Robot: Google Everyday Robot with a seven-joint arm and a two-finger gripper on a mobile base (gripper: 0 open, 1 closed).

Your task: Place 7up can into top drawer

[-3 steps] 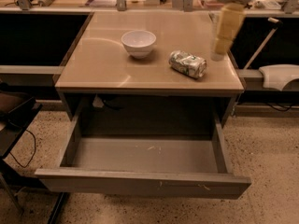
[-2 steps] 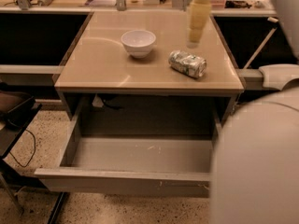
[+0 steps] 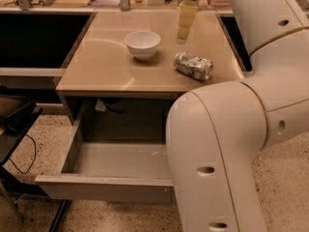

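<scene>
Here, gripper (image 3: 186,25): upper centre of the frame, pointing down over the far part of the table top, just right of the bowl and above the can in the picture; clear of both.
Gripper state: cannot tell whether it is spread or closed; the can is not in it.
7up can (image 3: 193,65): lying on its side on the table, right of centre, dented, label facing up; near the bowl but not touching it.
White bowl (image 3: 142,44): upright on the table top, left of the can.
Table (image 3: 106,74): tan top, filling the upper middle of the frame.
Top drawer (image 3: 104,187): pulled out below the table top, lower left; grey floor visible, its right part hidden behind the arm.
Arm (image 3: 217,144): large white links covering the right side, from the lower centre up to the upper right corner.
</scene>
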